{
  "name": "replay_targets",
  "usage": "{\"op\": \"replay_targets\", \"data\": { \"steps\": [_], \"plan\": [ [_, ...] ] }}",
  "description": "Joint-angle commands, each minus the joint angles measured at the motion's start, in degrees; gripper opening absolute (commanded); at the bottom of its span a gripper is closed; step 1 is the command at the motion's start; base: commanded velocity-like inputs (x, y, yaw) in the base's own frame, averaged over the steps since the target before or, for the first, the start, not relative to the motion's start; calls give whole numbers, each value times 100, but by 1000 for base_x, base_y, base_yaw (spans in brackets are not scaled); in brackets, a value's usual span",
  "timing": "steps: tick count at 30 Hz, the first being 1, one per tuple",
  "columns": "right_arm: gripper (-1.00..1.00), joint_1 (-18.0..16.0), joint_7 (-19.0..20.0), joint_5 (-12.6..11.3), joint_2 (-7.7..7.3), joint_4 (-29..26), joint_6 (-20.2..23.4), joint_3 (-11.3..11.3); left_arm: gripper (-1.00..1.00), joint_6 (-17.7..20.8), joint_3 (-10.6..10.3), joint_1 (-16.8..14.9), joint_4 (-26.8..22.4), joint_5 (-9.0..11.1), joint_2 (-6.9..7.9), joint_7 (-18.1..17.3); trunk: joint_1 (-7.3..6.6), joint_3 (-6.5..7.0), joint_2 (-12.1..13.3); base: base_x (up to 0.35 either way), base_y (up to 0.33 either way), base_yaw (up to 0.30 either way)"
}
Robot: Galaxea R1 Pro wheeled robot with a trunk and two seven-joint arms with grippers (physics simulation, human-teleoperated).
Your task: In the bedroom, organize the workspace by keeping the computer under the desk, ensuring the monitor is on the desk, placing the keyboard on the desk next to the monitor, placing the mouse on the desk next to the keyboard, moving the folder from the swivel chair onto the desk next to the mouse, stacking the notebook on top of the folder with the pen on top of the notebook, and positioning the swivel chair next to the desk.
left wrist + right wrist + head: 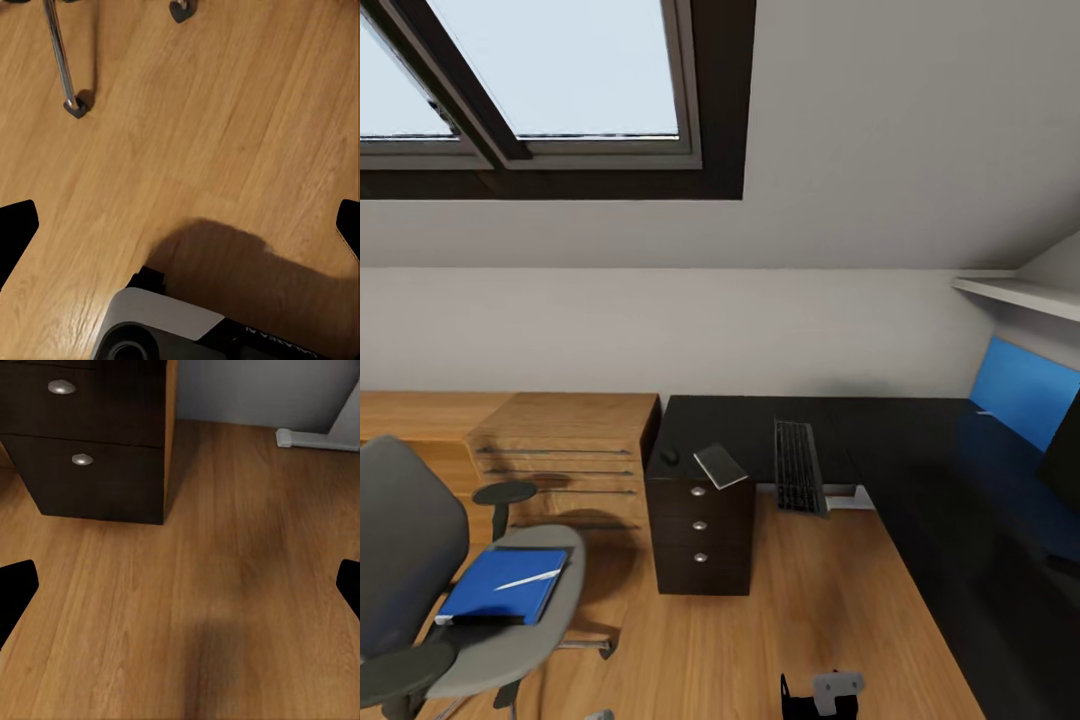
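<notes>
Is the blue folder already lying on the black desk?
No, the folder lies on the swivel chair seat, with the pen on it.

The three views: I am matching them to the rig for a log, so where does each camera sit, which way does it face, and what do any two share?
Head view: high on the robot, facing forward and down at the desk, swivel chair and folder; a bit of the robot's arm shows at the lower edge.
Left wrist view: on the left arm, facing down at the wood floor and chair base; left tool fingertips and robot body show.
Right wrist view: on the right arm, facing down at the drawer unit; right tool fingertips show.
Shared: head and right wrist both show the drawer unit.
</notes>
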Motion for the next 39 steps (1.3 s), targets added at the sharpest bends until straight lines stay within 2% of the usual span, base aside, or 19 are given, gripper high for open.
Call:
{"op": "replay_targets", "data": {
  "steps": [1,9,13,16,21,26,30,32,36,37,38,39],
  "plan": [
    [100,-6,-34,-33,-2,4,-13,50,100,-14,-49,-5,1,42,-1,23,6,-13,-11,329,5,0],
    [100,-6,-34,-35,4,4,-8,53,100,-21,-50,-5,1,36,0,23,6,-13,-11,317,1,0],
    [100,-6,-34,-29,8,4,-5,51,100,-190,-55,-5,10,33,-1,23,6,-13,-11,239,0,0],
    [100,-6,-34,-32,0,4,-4,50,100,-397,-57,-5,66,33,-39,23,6,-13,-11,100,0,0],
    [100,-6,-34,-35,-3,4,-12,50,100,-448,-59,-5,78,31,-96,20,6,-13,-11,13,0,0],
    [100,-6,-40,-54,-10,-4,-20,42,100,-476,-76,-5,32,13,-314,6,6,-13,-11,1,0,0],
    [100,-6,-50,-91,-21,-29,-16,8,100,-466,-103,-5,-212,3,-454,21,94,-84,-172,0,0,0],
    [100,-7,-51,-156,-38,-70,-4,-18,100,-436,-112,-5,-475,-4,-482,44,138,-120,-252,0,0,0],
    [100,-16,-51,-479,-130,-319,103,-91,100,-289,-141,-5,-1049,-9,-498,161,226,-192,-412,0,0,0],
    [100,-20,-51,-575,-152,-406,166,-100,100,-199,-146,-5,-1197,-9,-497,214,248,-210,-452,0,0,0],
    [100,-26,-48,-789,-204,-617,351,-112,100,101,-150,-5,-1549,-10,-491,363,270,-228,-493,0,0,0],
    [100,-29,-45,-903,-234,-737,471,-118,100,309,-151,-5,-1755,-10,-488,460,292,-246,-533,0,0,0]
  ]
}}
